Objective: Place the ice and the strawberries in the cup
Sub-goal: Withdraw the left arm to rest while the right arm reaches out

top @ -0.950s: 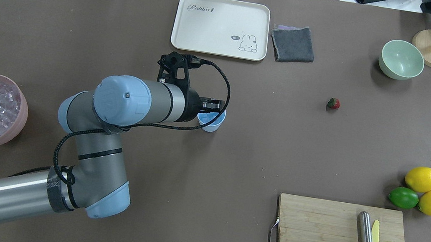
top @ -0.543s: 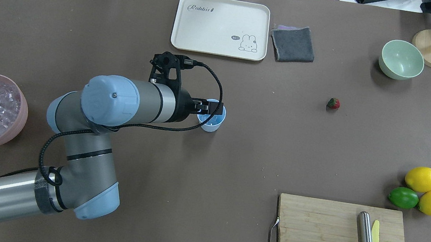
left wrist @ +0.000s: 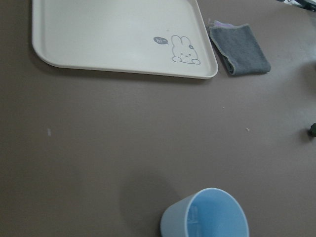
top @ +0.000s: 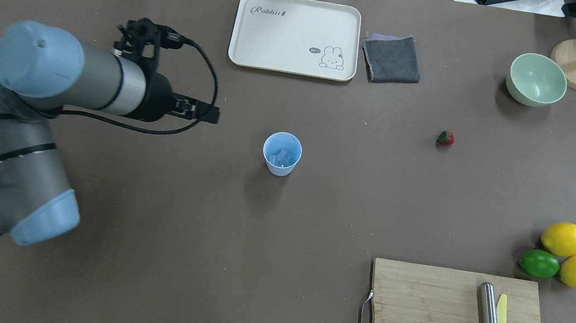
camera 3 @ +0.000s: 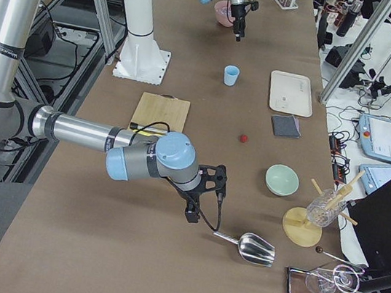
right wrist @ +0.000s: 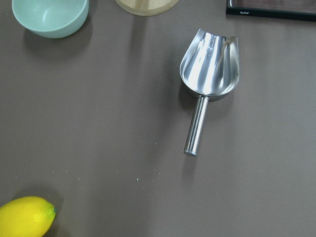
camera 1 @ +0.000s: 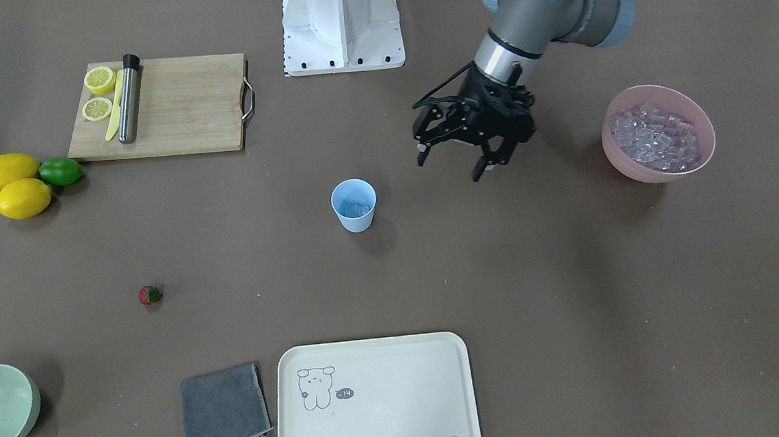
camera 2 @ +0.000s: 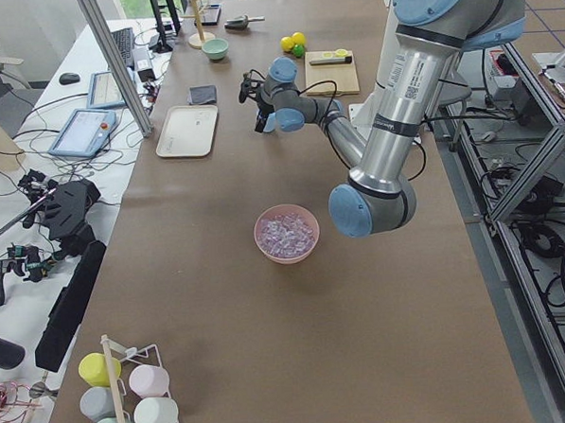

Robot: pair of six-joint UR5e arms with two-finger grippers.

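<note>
The light-blue cup (top: 282,153) stands upright mid-table with a few clear ice cubes (top: 282,157) inside; it also shows in the front view (camera 1: 354,206) and the left wrist view (left wrist: 205,215). My left gripper (camera 1: 454,158) is open and empty, raised between the cup and the pink bowl (camera 1: 660,171) heaped with ice (camera 1: 654,133). The red strawberry (top: 445,138) lies alone on the table, right of the cup. My right gripper (camera 3: 193,212) shows only in the exterior right view, near a metal scoop (right wrist: 210,74); it is open.
A cream tray (top: 294,35) and grey cloth (top: 391,59) lie beyond the cup. A pale green bowl (top: 536,80) stands far right. Two lemons (top: 563,239) and a lime (top: 539,264) sit by a cutting board (top: 429,322) with a muddler, knife and lemon slices.
My left gripper has drawn back from over the cup to the left, toward the pink bowl. The cup has stayed in place with ice in it.
</note>
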